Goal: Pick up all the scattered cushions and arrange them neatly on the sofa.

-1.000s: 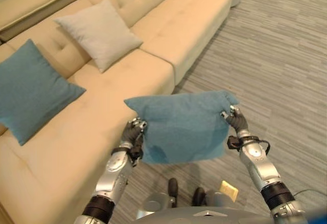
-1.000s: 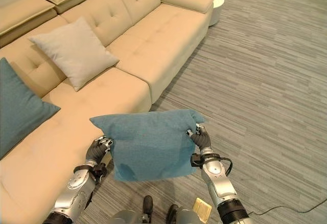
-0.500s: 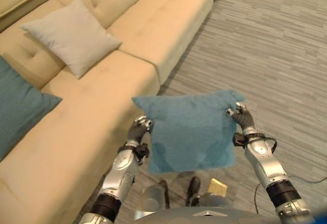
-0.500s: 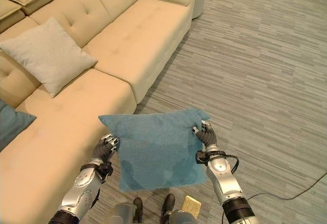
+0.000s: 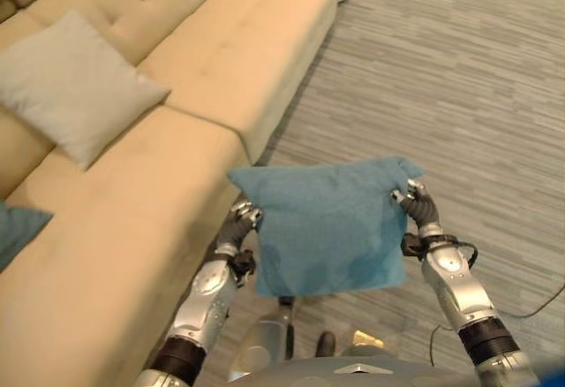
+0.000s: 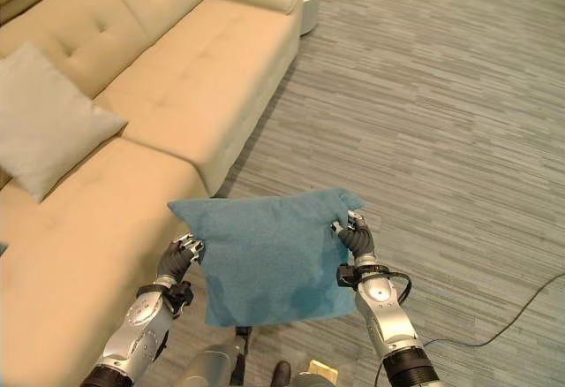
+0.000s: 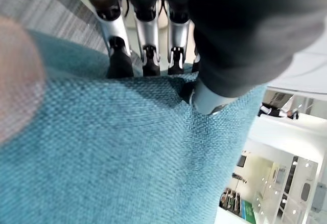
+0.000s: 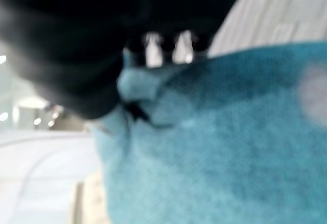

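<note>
both hands still hold the teal cushion [image 5: 328,226]; sofa [image 5: 177,78] view shifted.

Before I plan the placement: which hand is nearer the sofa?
Left. The left hand hangs beside the sofa edge; the right hand is over the carpet.

Cam view swings right along the sofa [image 5: 177,69]: the whole pic shifts, so sofa + grey cushion [image 5: 75,87] slide toward the view's left, and the teal cushion at the sofa's left end [image 5: 13,228] is now just a corner at the frame edge. More carpet [image 6: 459,95] shows. Held teal cushion [image 5: 327,223] now hangs off the sofa's front edge, over the carpet, vs partly over the seat before.
</note>
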### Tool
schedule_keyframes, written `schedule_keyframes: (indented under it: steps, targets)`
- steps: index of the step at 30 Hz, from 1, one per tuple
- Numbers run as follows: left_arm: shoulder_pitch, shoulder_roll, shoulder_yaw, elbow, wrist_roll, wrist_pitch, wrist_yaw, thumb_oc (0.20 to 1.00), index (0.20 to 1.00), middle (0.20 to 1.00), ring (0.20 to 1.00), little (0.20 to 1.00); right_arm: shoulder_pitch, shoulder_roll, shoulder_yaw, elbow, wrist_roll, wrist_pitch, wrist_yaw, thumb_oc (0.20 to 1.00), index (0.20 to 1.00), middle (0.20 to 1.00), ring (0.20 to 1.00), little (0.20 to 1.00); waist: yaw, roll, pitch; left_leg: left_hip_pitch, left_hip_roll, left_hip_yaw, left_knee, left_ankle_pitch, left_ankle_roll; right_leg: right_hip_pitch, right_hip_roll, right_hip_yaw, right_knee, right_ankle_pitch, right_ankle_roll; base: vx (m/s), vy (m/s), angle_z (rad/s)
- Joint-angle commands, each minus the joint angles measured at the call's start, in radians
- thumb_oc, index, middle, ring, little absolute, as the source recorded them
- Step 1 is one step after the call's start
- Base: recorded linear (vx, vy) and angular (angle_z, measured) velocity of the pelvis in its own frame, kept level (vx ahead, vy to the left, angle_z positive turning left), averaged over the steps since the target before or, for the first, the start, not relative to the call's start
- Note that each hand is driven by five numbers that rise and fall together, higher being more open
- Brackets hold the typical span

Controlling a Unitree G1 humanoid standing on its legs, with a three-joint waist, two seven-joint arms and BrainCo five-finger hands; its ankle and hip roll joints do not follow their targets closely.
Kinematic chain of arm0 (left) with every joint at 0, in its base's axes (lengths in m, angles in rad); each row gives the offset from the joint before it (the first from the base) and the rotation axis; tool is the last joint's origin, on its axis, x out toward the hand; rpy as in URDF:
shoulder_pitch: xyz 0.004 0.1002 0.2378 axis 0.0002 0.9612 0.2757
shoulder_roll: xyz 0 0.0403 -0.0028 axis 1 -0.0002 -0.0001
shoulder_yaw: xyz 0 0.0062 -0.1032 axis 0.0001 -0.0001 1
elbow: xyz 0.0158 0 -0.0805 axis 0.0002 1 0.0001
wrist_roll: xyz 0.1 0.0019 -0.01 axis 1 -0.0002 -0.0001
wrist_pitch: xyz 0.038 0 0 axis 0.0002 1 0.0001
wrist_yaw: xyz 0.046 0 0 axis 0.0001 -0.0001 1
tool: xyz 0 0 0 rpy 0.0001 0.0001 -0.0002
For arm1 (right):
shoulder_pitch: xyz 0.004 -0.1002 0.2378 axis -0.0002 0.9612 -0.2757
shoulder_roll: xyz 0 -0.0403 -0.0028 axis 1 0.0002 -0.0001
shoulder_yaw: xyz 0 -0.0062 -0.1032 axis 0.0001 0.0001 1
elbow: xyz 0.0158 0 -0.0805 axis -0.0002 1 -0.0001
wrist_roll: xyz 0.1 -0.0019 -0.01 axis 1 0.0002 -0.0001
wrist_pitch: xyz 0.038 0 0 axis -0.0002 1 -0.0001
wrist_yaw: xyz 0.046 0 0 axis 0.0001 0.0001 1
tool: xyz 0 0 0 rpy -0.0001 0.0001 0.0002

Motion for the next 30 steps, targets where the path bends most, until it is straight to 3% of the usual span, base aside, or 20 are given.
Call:
schedule_keyframes:
  steps: [1,4,5,8,9,10,11,13,16,17,18,19,20,21,23,25,27,28,29,30]
  targets:
    - [-0.027,0.052,0.039,-0.125,0.025,-0.07,-0.036,0.2,0.2,0.2,0.2,0.2,-0.041,0.02,-0.017,-0.076,-0.017,-0.077,0.03,0.2,0.2,0.2,0.2,0.2,0.012,-0.025,-0.039,0.07,-0.04,-0.005,0.121,-0.274,0.041,-0.079,-0.082,0.015,0.198,0.275,0.045,0.43,0.42,-0.34]
    - [-0.02,0.054,0.048,-0.126,0.021,-0.072,-0.035,0.2,0.2,0.2,0.2,0.2,-0.036,0.03,-0.018,-0.078,-0.018,-0.074,0.039,0.2,0.2,0.2,0.2,0.2,0.017,-0.014,-0.034,0.102,-0.039,0.015,0.118,-0.295,0.058,-0.13,-0.109,0.006,0.262,0.285,0.046,0.27,0.222,-0.12]
    - [-0.017,0.055,0.049,-0.133,0.018,-0.074,-0.039,0.2,0.2,0.2,0.2,0.2,-0.031,0.03,-0.022,-0.078,-0.018,-0.068,0.042,0.2,0.2,0.2,0.2,0.2,0.019,-0.002,-0.034,0.12,-0.03,0.02,0.114,-0.298,0.056,-0.16,-0.097,-0.009,0.182,0.243,0.035,0.27,0.139,-0.23]
    - [-0.025,0.05,0.046,-0.131,0.015,-0.072,-0.042,0.2,0.2,0.2,0.2,0.2,-0.032,0.024,-0.029,-0.078,-0.008,-0.073,0.037,0.2,0.2,0.2,0.2,0.2,0.03,0.012,-0.029,0.134,-0.009,0.023,0.112,-0.3,0.037,-0.162,-0.021,0.025,-0.1,0.208,0.024,0.28,0.07,0.01]
    - [-0.033,0.047,0.049,-0.128,0.019,-0.073,-0.039,0.2,0.2,0.2,0.2,0.2,-0.037,0.023,-0.029,-0.08,-0.003,-0.077,0.034,0.2,0.2,0.2,0.2,0.2,0.035,0.008,-0.026,0.137,-0.01,0.025,0.115,-0.302,0.029,-0.163,0.001,0.045,-0.207,0.224,0.032,0.14,-0.004,-0.08]
    - [-0.034,0.047,0.049,-0.128,0.019,-0.073,-0.039,0.2,0.2,0.2,0.2,0.2,-0.037,0.023,-0.029,-0.08,-0.003,-0.077,0.033,0.2,0.2,0.2,0.2,0.2,0.038,0.011,-0.026,0.14,-0.006,0.027,0.113,-0.303,0.028,-0.152,0.007,0.047,-0.226,0.234,0.031,0.3,-0.006,-0.25]
    - [-0.048,0.041,0.058,-0.117,0.025,-0.081,-0.035,0.2,0.2,0.2,0.2,0.2,-0.054,0.02,-0.027,-0.073,-0.009,-0.076,0.025,0.2,0.2,0.2,0.2,0.2,0.05,0.006,-0.022,0.154,-0.005,0.037,0.109,-0.314,0.018,-0.166,0.025,0.061,-0.372,0.276,0.053,0.33,-0.012,-0.26]
    - [-0.059,0.039,0.06,-0.108,0.032,-0.085,-0.038,0.2,0.2,0.2,0.2,0.2,-0.068,0.016,-0.021,-0.07,-0.021,-0.073,0.024,0.2,0.2,0.2,0.2,0.2,0.052,0.002,-0.02,0.172,-0.009,0.038,0.106,-0.329,0.011,-0.181,0.034,0.061,-0.408,0.286,0.065,0.46,-0.033,-0.29]
    - [-0.06,0.025,0.05,-0.091,0.044,-0.088,-0.054,0.2,0.2,0.2,0.2,0.2,-0.053,0.011,-0.023,-0.057,-0.027,-0.073,0.031,0.2,0.2,0.2,0.2,0.2,0.049,-0.005,-0.043,0.236,-0.015,0.021,0.119,-0.382,-0.002,-0.131,0.039,0.075,-0.404,0.301,0.049,0.56,-0.079,0.07]
    - [-0.056,0.016,0.047,-0.086,0.039,-0.09,-0.056,0.2,0.2,0.2,0.2,0.2,-0.044,0.011,-0.026,-0.054,-0.028,-0.076,0.032,0.2,0.2,0.2,0.2,0.2,0.039,0.001,-0.058,0.249,-0.001,0.012,0.146,-0.371,-0.022,-0.115,0.048,0.076,-0.389,0.297,0.04,0.65,-0.122,0.37]
    - [-0.05,0.012,0.049,-0.082,0.029,-0.09,-0.06,0.2,0.2,0.2,0.2,0.2,-0.028,0.011,-0.029,-0.054,-0.029,-0.073,0.036,0.2,0.2,0.2,0.2,0.2,0.032,0.005,-0.073,0.25,0.015,0.022,0.198,-0.35,-0.046,-0.091,0.055,0.068,-0.377,0.288,0.028,0.75,-0.199,0.54]
    - [-0.044,0.017,0.043,-0.085,0.021,-0.088,-0.065,0.2,0.2,0.2,0.2,0.2,-0.015,0.009,-0.03,-0.055,-0.017,-0.075,0.036,0.2,0.2,0.2,0.2,0.2,0.029,0.014,-0.071,0.154,0.06,0.056,0.493,-0.282,-0.084,-0.035,0.074,0.048,-0.382,0.272,-0.006,0.53,-0.147,0.64]
    - [-0.044,0.016,0.043,-0.085,0.021,-0.088,-0.065,0.2,0.2,0.2,0.2,0.2,-0.014,0.008,-0.029,-0.055,-0.017,-0.075,0.037,0.2,0.2,0.2,0.2,0.2,0.025,0.021,-0.073,0.155,0.066,0.05,0.494,-0.289,-0.087,-0.036,0.08,0.043,-0.374,0.265,-0.005,0.43,-0.191,0.65]
    - [-0.044,0.019,0.036,-0.088,0.018,-0.083,-0.063,0.2,0.2,0.2,0.2,0.2,-0.012,0.0,-0.028,-0.059,-0.005,-0.083,0.032,0.2,0.2,0.2,0.2,0.2,0.025,0.031,-0.06,0.06,0.102,0.04,0.68,-0.242,-0.096,-0.014,0.106,0.031,-0.377,0.249,-0.039,0.19,-0.138,0.41]
    - [-0.044,0.021,0.04,-0.093,0.008,-0.081,-0.058,0.2,0.2,0.2,0.2,0.2,-0.015,-0.005,-0.035,-0.063,0.002,-0.084,0.019,0.2,0.2,0.2,0.2,0.2,0.026,0.039,-0.043,-0.05,0.159,0.061,0.844,-0.239,-0.075,0.017,0.136,0.015,-0.392,0.216,-0.079,0.28,-0.179,0.33]
    - [-0.058,0.019,0.035,-0.094,-0.002,-0.079,-0.054,0.2,0.2,0.2,0.2,0.2,-0.014,-0.013,-0.041,-0.068,0.014,-0.081,0.008,0.2,0.2,0.2,0.2,0.2,0.026,0.018,-0.029,-0.097,0.14,0.072,0.787,-0.3,-0.052,0.043,0.121,0.007,-0.391,0.195,-0.083,0.29,-0.085,0.19]
    - [-0.072,0.02,0.021,-0.089,0.0,-0.074,-0.058,0.2,0.2,0.2,0.2,0.2,-0.014,-0.019,-0.047,-0.066,0.018,-0.089,-0.002,0.2,0.2,0.2,0.2,0.2,0.019,-0.01,-0.024,-0.126,0.078,0.062,0.632,-0.358,-0.033,0.056,0.092,-0.002,-0.408,0.19,-0.069,0.25,0.014,0.44]
    - [-0.072,0.02,0.021,-0.089,0.0,-0.074,-0.058,0.2,0.2,0.2,0.2,0.2,-0.015,-0.019,-0.047,-0.066,0.018,-0.089,-0.002,0.2,0.2,0.2,0.2,0.2,0.016,-0.012,-0.025,-0.127,0.075,0.06,0.63,-0.356,-0.032,0.056,0.09,-0.005,-0.409,0.19,-0.068,0.22,0.032,0.25]
    - [-0.071,0.018,0.016,-0.09,0.003,-0.072,-0.061,0.2,0.2,0.2,0.2,0.2,-0.016,-0.022,-0.049,-0.066,0.015,-0.088,-0.004,0.2,0.2,0.2,0.2,0.2,0.012,-0.019,-0.029,-0.125,0.053,0.051,0.534,-0.357,-0.031,0.062,0.08,-0.01,-0.412,0.189,-0.065,0.34,0.086,0.29]
    - [-0.066,0.019,0.012,-0.099,0.008,-0.067,-0.06,0.2,0.2,0.2,0.2,0.2,-0.026,-0.028,-0.046,-0.055,0.012,-0.088,-0.009,0.2,0.2,0.2,0.2,0.2,0.011,-0.027,-0.036,-0.098,0.009,0.002,0.221,-0.24,-0.051,0.071,0.072,-0.022,-0.411,0.187,-0.066,0.56,0.165,0.53]
